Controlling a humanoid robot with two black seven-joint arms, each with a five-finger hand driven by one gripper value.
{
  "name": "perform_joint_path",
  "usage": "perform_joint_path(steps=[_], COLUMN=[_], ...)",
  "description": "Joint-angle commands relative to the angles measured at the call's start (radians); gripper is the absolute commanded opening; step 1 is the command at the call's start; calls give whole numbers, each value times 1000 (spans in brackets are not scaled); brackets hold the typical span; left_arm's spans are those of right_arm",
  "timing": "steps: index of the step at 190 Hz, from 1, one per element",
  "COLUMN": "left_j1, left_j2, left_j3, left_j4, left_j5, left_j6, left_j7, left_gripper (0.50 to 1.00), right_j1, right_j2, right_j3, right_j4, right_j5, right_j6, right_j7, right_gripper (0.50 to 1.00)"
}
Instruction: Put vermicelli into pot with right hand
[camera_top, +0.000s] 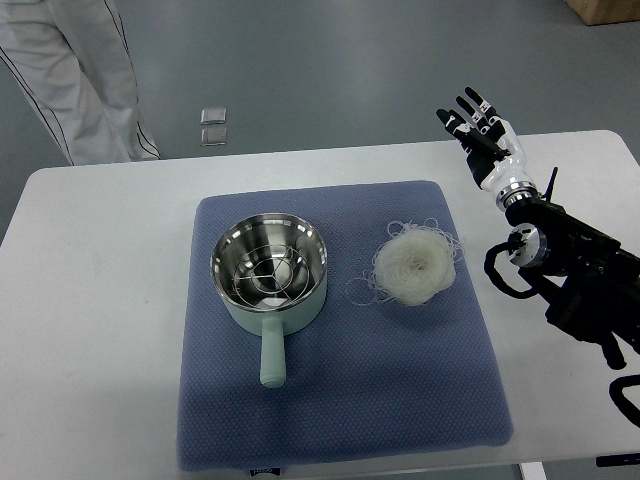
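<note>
Right now the blue mat (340, 400) serves as the landmark: a soft, square, finely dimpled pad with rounded corners, lying in the middle of the white bench (90, 300), with bare bench showing on its left, right and far sides. On the mat's left half stands the pot (270, 275), round, with a shiny steel inside, a pale green outer wall and a stubby green handle pointing toward the mat's near edge; a thin wire rack shows inside it. On the mat's right half, just beside the pot but not touching it, lies the vermicelli (413, 263), a loose whitish nest of fine threads with stray loops curling out around it. Beyond the mat's far right corner, over the far edge of the bench, the right hand (482, 133) is raised with its black-and-white fingers spread, holding nothing, well apart from the vermicelli; its dark jointed arm runs off past the mat's right side. Past the mat's far left corner, on the grey floor, a person's pale trouser legs (85, 80) stand.
</note>
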Motion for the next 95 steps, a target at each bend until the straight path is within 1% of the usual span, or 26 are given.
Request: perform_joint_path(steps=[1,66,95], left_j1=[0,-6,-8], left_j2=[0,0,0], left_j3=[1,1,-5], left_j4=[0,15,-2], left_j5=[0,2,5], left_j6=[0,11,0], left_j7=[0,0,0], left_gripper=[1000,1000,1000], right_j1=[0,0,0], right_j2=[0,-2,-3], right_j3=[1,1,1], right_j4=[0,0,0], right_j5=[0,0,0], right_j6=[-1,-4,-6], right_j7=[0,0,2], right_gripper=[901,901,903])
